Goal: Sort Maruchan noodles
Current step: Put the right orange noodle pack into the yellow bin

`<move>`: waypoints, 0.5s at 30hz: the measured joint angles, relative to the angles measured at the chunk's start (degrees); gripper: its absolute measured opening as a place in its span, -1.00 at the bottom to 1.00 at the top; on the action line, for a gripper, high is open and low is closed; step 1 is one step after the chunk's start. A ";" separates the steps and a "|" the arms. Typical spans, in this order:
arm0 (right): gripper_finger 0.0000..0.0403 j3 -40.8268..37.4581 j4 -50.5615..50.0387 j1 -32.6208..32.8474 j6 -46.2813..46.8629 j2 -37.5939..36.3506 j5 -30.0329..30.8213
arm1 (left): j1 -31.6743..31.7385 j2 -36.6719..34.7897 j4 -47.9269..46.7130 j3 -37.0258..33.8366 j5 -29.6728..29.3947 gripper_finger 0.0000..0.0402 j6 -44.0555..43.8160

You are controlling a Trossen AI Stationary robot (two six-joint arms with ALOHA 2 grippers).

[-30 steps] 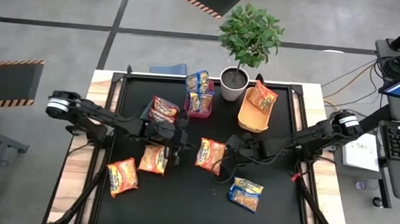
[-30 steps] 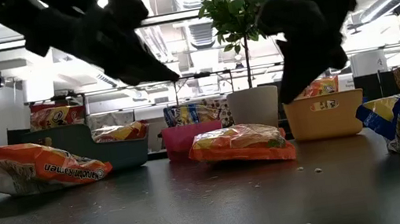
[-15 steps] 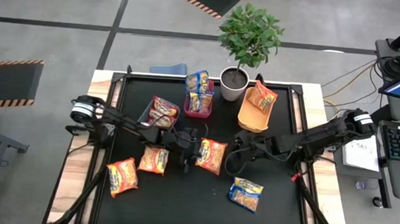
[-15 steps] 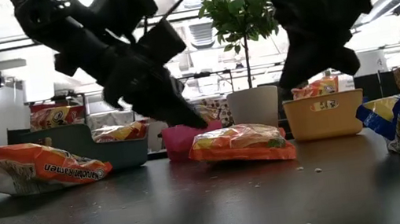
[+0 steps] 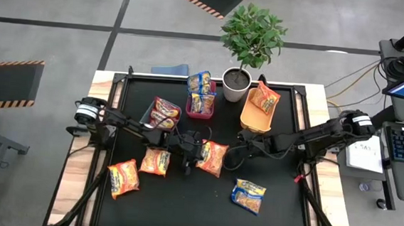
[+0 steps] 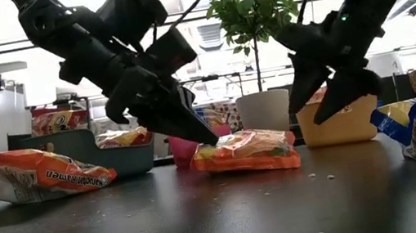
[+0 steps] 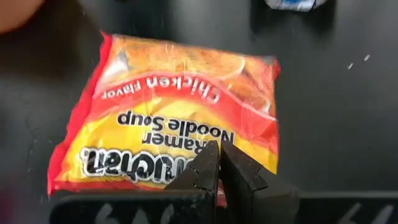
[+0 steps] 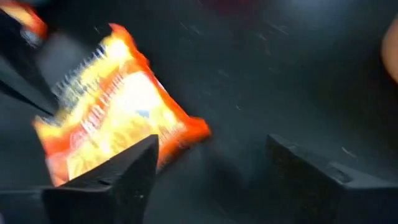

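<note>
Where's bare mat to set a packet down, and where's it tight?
Free: the front strip between the front-left orange packet and the blue packet, and the right side between the blue packet and the orange bin. Crowded: mid-mat, where the left gripper and right gripper flank the centre packet.

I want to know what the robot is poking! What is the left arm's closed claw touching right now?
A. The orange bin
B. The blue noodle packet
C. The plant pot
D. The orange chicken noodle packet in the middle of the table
D: the left gripper, fingers pressed together, has its tip on the edge of the orange chicken noodle packet lying mid-table, while the blue packet lies apart, nearer the front.
</note>
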 joint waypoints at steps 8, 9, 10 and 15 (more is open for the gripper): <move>0.63 -1.05 4.68 -0.67 -1.71 1.08 -0.52 | 0.00 2.29 2.92 -0.10 0.09 -1.00 -0.10; 0.63 -1.17 6.42 -0.67 -1.72 1.66 -0.50 | 0.00 2.20 2.50 -0.15 0.12 -1.00 -0.23; 0.63 -1.41 8.35 -0.67 -1.76 1.93 -0.57 | 0.00 2.36 2.57 -0.22 0.15 -1.00 -0.42; 0.62 -2.92 13.26 -0.93 -1.81 3.33 -1.51 | 0.11 3.21 3.11 -0.28 0.26 -1.00 -0.77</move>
